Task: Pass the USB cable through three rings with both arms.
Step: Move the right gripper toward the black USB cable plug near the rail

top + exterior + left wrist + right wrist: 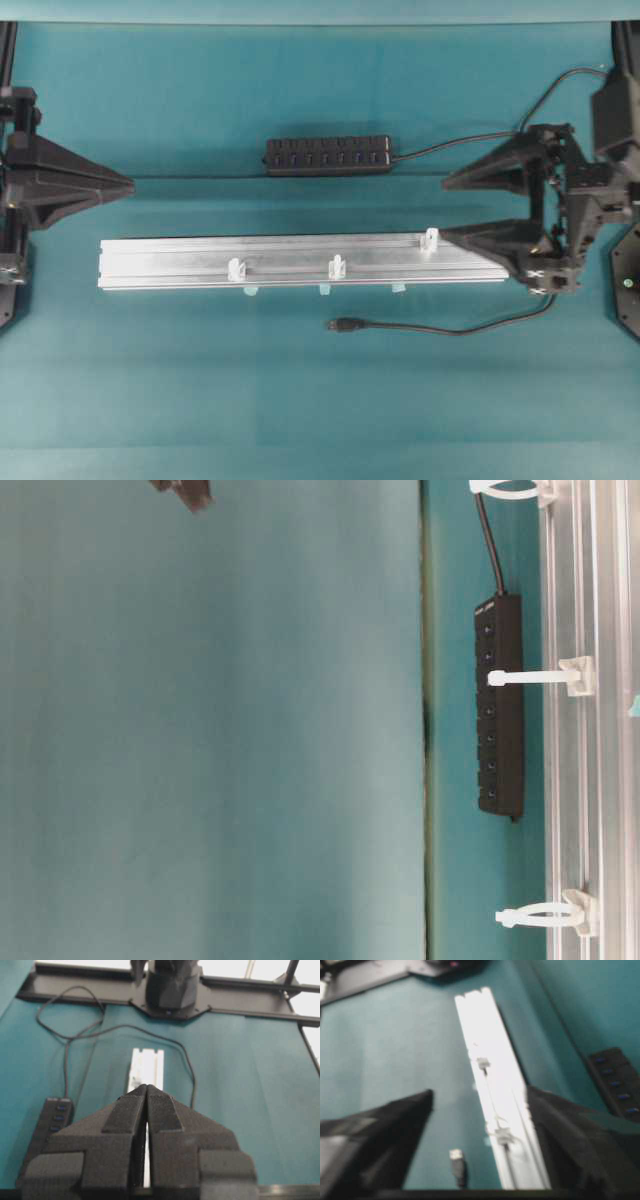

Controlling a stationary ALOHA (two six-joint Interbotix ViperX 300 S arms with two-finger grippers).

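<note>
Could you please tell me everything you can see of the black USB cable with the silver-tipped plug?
The thin black USB cable lies loose on the teal cloth, in front of the long silver aluminium rail and apart from it. Its small black plug with a silver metal tip points left in the overhead view. The cord curves right, towards the open right gripper. Nothing grips it, and it passes through no ring.

Two black lattice-framed arms, left pincer (128, 184), right pincer (446, 207), wedge-shaped textured fingers
</note>
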